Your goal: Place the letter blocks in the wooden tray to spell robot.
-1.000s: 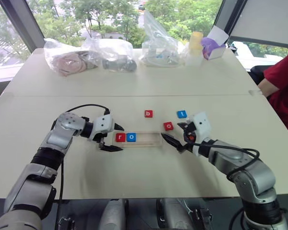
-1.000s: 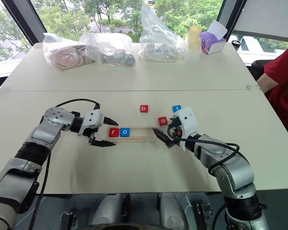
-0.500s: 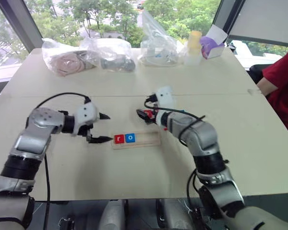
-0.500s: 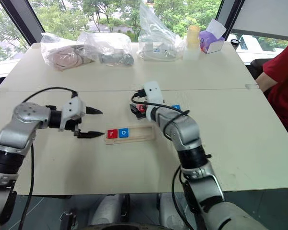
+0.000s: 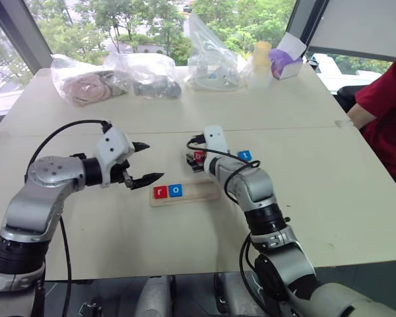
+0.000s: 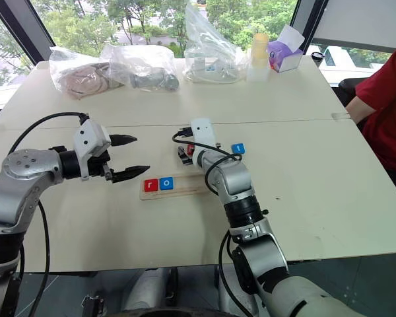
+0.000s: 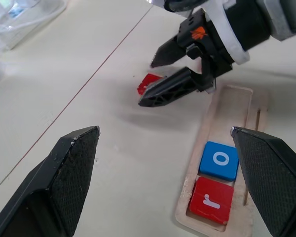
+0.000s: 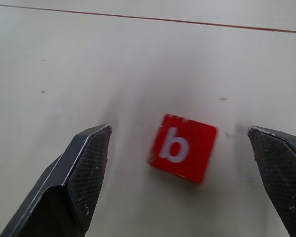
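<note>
Pale table [image 5: 330, 198], right pincer [image 8: 182, 163] wide open astride red b block [image 8: 183, 147], left pincer [image 5: 142, 162] wide open, empty

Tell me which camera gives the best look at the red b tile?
The right wrist view: the red b tile lies flat on the table with its letter readable. The left wrist view catches a red corner behind the right gripper; the eye views show a sliver.
</note>
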{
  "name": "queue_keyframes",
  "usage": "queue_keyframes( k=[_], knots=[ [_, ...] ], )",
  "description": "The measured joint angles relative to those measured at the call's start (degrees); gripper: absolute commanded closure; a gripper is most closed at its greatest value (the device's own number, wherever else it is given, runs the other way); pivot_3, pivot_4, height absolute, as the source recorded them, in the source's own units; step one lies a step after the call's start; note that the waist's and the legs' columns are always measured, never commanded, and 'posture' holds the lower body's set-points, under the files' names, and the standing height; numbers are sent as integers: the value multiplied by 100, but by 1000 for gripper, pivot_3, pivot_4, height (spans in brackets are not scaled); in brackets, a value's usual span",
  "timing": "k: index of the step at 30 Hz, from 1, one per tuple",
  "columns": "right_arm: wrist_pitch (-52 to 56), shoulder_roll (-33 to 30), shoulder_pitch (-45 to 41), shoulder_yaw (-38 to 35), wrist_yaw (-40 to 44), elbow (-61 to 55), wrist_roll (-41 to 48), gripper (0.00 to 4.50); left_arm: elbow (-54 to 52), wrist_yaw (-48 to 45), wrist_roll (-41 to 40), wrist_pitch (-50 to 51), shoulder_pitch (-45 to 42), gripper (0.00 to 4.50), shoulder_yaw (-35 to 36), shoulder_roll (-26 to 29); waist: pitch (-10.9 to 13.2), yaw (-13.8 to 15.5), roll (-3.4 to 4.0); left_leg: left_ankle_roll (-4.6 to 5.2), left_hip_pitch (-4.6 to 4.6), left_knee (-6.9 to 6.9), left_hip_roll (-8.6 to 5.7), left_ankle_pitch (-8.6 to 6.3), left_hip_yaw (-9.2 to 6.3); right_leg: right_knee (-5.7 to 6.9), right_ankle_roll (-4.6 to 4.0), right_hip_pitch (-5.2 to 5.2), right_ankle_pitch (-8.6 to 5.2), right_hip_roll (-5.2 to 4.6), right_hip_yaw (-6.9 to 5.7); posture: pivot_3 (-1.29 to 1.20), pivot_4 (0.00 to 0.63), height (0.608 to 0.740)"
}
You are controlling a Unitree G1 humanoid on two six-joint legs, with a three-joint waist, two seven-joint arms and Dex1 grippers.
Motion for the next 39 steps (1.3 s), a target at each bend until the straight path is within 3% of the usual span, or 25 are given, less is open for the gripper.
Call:
queue_keyframes(
  k=[6, 9, 14, 21, 27, 32, 36, 39],
  knots=[
    [-58, 147, -184, 12, 1, 325, -67, 0, -26, 218, -56, 1, 9, 40, -3, -18, 0, -4, 0, 0, 1, 0, -1, 0, 0, -1, 0, 0, 0, -2, 0, 0, 150, 740],
    [-309, 147, -253, -47, -12, 591, -118, 877, -26, 292, -76, -3, 9, 0, -4, -25, -1, -4, -1, -1, 6, 1, -1, 1, 0, 0, 0, 5, 0, -2, 0, 0, 150, 740],
    [-544, 146, -250, -126, -54, 780, -263, 3318, -25, 352, -99, -14, 5, 0, -11, -26, -2, -22, -2, -2, 9, 1, 0, 1, 1, 0, -3, 7, 2, 1, 0, 0, 150, 740],
    [-579, -117, -10, 83, 67, 256, -498, 3316, -41, 306, -131, -20, -248, 0, -248, -99, 0, 10, 1, -3, -1, 1, -2, 2, -1, -1, -2, 1, 1, -3, 0, 0, 150, 740],
    [337, -1110, 359, -229, 193, -2103, -562, 3316, -298, 116, -324, 56, -328, 0, -650, -291, 0, 35, 1, -3, -12, -2, -6, 2, -2, -17, 1, -1, 1, -8, -1, 0, 150, 740],
    [1708, -1736, 1522, -687, 179, -3766, -648, 3316, -304, -76, -415, 139, -560, 0, -1188, -586, 0, 75, 1, -3, -12, -5, -10, 1, -2, -18, 0, 0, 0, -1, -2, 0, 150, 740],
    [2318, -1508, 2157, -1004, 12, -4249, -716, 3316, -164, -228, -396, 101, -750, 0, -1460, -726, 1, -10, 2, -2, -3, -4, -8, 2, 5, -18, -3, 0, 0, 16, 9, 0, 150, 740],
    [2686, -952, 2326, -1259, -148, -4554, -739, 3316, 30, -414, -312, -29, -792, 0, -1659, -744, -1, -12, 5, -2, 2, -4, -2, 2, 1, -15, -6, 0, -1, 30, 13, 0, 150, 740]
  ],
)
